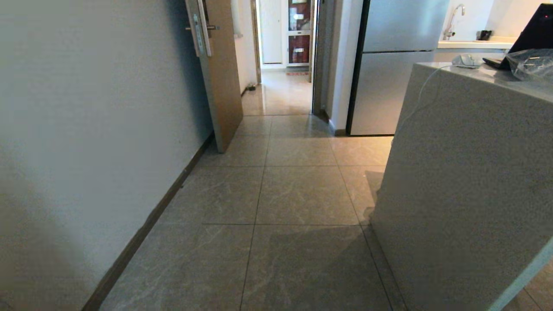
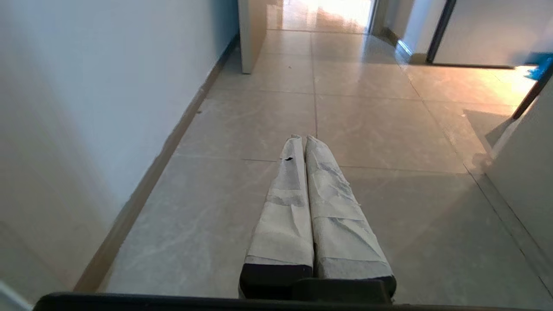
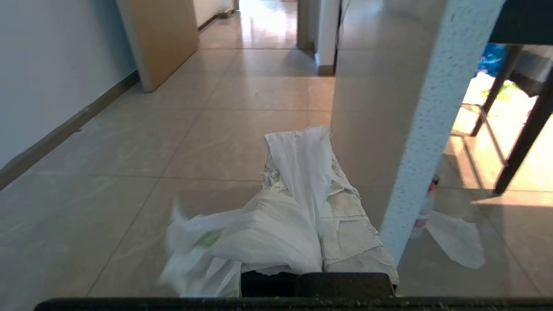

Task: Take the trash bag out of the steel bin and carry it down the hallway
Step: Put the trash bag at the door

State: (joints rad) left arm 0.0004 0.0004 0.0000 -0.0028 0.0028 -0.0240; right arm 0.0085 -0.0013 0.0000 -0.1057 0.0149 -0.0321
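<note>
Right pincer point(image 3: 298, 142): pressed together on the trash bag point(image 3: 259, 233), seen only in the right wrist view; it points level down the hallway, above the floor tiles.
Trash bag: thin white plastic with a patch of green print; one strip runs out between the taped fingers point(image 3: 345, 216) to their tips, while the rest billows loose beside and below the pincer, clear of the floor.
Left pincer point(image 2: 304, 138): closed with nothing in it, its two taped fingers point(image 2: 285, 207) lying flat against each other; it also points level along the hallway, above the tiles.
Hallway point(image 1: 298, 194): glossy grey-beige marbled tiles, with a white wall point(image 1: 86, 129) and dark baseboard point(image 1: 147, 224) along its left edge.
Door point(image 1: 222, 73): brown, standing open at the far end of the left wall, a handle on its edge.
Surface point(image 1: 466, 172): pale speckled stone block along the hallway's right edge; a laptop point(image 1: 529, 39), a mouse point(image 1: 465, 60) with its cord, and a clear plastic bag point(image 1: 533, 64) lie on its top.
Fridge point(image 1: 393, 69): silver, past the surface's far end.
Floor behind the surface: a white plastic scrap point(image 3: 458, 239) lies flat, near dark chair legs point(image 3: 525, 134).
</note>
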